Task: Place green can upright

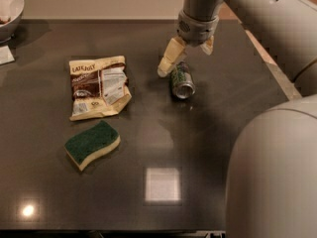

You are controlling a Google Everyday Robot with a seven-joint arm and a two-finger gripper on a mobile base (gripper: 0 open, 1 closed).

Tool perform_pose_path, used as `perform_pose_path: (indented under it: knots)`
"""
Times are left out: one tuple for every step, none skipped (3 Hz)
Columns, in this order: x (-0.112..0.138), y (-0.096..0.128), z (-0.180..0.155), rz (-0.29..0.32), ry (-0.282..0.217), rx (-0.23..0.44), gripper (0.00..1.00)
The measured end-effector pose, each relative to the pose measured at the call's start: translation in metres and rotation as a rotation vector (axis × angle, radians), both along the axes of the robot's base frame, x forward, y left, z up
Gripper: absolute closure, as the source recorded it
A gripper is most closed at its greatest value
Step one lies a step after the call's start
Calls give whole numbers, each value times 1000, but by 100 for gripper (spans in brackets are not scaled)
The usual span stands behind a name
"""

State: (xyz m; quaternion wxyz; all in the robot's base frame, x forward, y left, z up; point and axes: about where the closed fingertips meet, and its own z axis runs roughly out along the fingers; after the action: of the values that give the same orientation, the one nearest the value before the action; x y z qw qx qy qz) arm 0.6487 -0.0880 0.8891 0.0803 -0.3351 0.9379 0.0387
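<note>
The green can (182, 81) lies on its side on the dark table (158, 133), right of centre, with its shiny silver end facing the camera. My gripper (186, 62) hangs from the arm at the top of the view, just above the can's far end. It is open: the left finger (168, 60) reaches down beside the can's far left side. The right finger (208, 45) sits higher, behind the can on the right. The can is not held.
A crumpled snack bag (97, 86) lies left of the can. A green-topped sponge (92, 144) lies in front of it. A bowl (9, 6) and a white card (6, 55) sit at the far left. The arm's bulky body (275, 172) fills the lower right.
</note>
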Motion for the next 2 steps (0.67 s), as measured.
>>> perform_pose_path:
  knots:
    - [16, 16, -14, -69, 23, -34, 0]
    - [25, 21, -35, -136, 54, -75, 0]
